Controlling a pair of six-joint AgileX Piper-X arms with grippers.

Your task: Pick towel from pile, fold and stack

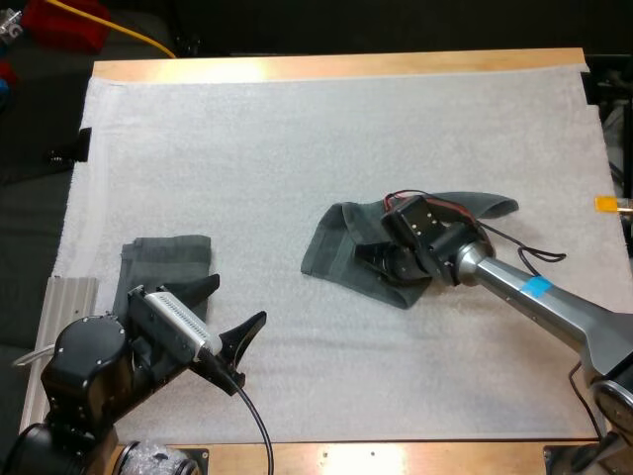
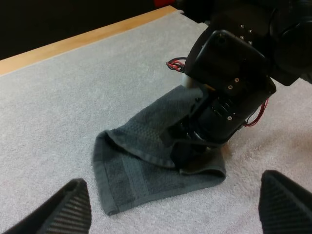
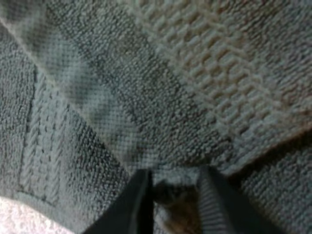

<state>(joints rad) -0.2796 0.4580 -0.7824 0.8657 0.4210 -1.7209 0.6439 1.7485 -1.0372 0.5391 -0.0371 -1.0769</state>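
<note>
We look down on a wooden table [image 1: 326, 67], and its pale far edge catches a bright glare. A white mat [image 1: 297, 158] covers nearly all of it. Beyond the far side the room is dark. A ribbed metal plate [image 1: 69, 307] lies beside the mat's near left edge.

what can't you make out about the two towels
1. High view: the right gripper covers the middle of the crumpled towel.
2. High view: the left gripper and its arm hide the near edge of the folded towel; layer count unclear.
3. Right wrist view: fabric between the fingers is blurred and shadowed.
</note>
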